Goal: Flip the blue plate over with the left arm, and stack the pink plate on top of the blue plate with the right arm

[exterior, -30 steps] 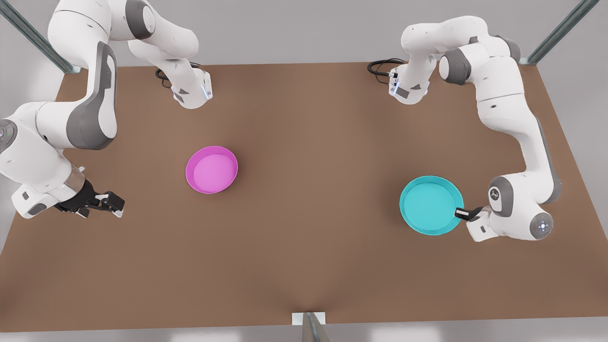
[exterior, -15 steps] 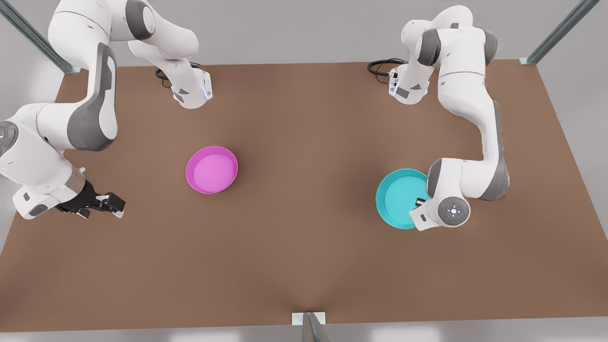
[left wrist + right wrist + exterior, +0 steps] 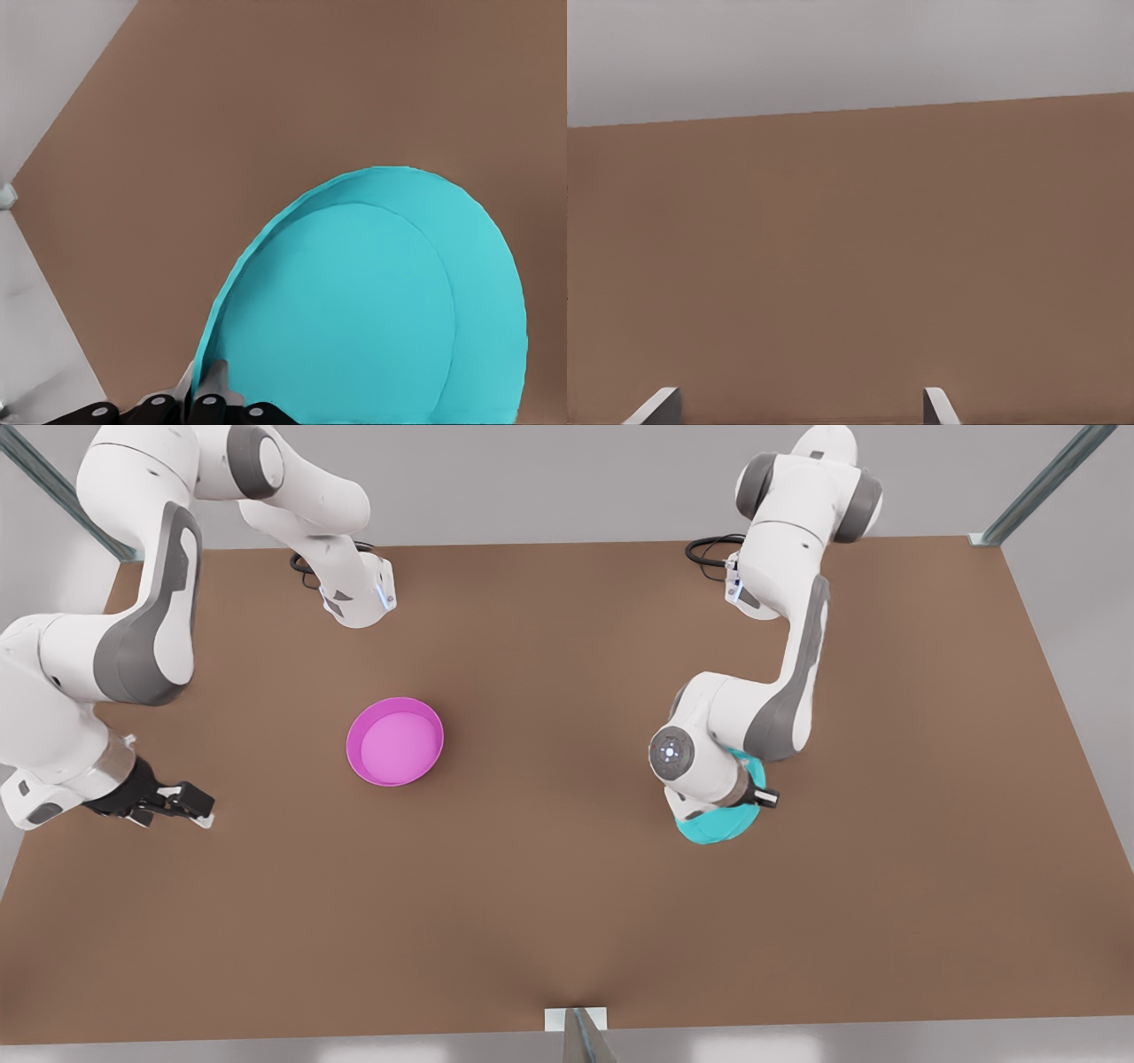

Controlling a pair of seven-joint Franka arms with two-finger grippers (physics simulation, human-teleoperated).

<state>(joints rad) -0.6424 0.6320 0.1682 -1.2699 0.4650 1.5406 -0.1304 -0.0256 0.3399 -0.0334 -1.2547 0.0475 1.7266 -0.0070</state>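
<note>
Bright, even, diffuse overhead light, soft faint shadows under the arms on the matte tabletop (image 3: 567, 921), no glare, slightly soft rendered edges, no visible distortion

White arms (image 3: 797, 646), grey joint covers

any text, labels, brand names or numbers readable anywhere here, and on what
None can be read.
The blue plate, pinched at its rim by the left gripper, is plain.
The pink plate is plain too.
The right gripper, open and waiting at the front view's left, bears no marking.
The left arm's round joint cap has a small light, not text.
The brown table is bare of print.
</note>
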